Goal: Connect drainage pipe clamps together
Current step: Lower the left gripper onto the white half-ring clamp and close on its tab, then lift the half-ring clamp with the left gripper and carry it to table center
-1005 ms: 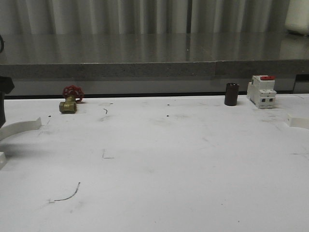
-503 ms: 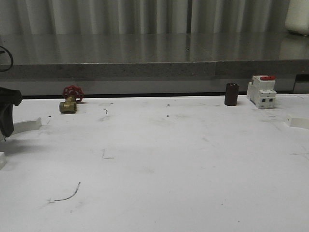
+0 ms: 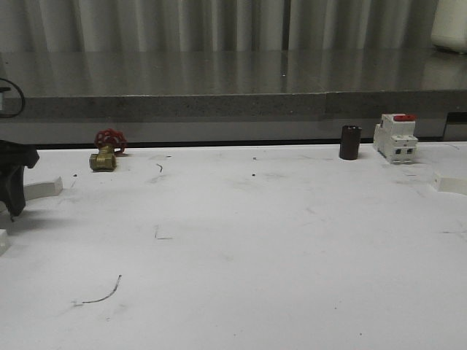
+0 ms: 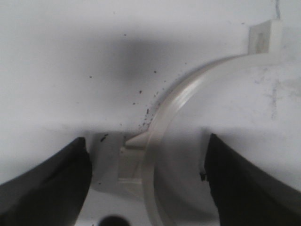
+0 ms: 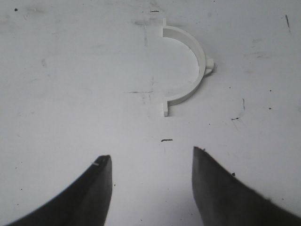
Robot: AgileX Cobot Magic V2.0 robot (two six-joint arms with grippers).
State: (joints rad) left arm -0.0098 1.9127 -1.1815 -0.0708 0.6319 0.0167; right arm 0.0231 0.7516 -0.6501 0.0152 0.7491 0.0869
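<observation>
The white table [image 3: 263, 240] spans the front view, scuffed and marked. My left gripper [image 4: 146, 183] is at the table's far left edge; its dark body [image 3: 13, 182] shows there in the front view. Its fingers [image 4: 44, 186] are spread wide, one on each side of the arc of the first clamp half [image 4: 162, 122], which lies flat on the table; I cannot tell whether either finger touches it. One end tab of that half [image 3: 42, 187] shows just beside the gripper in the front view. My right gripper [image 5: 153, 188] is also spread wide and holds nothing. The second clamp half [image 5: 190, 66] lies flat on the table ahead of it, well apart from the fingertips. Along the table's rear edge stand the circuit breaker [image 3: 395, 137], the dark cylinder [image 3: 350, 142] and the brass valve [image 3: 106, 150].
</observation>
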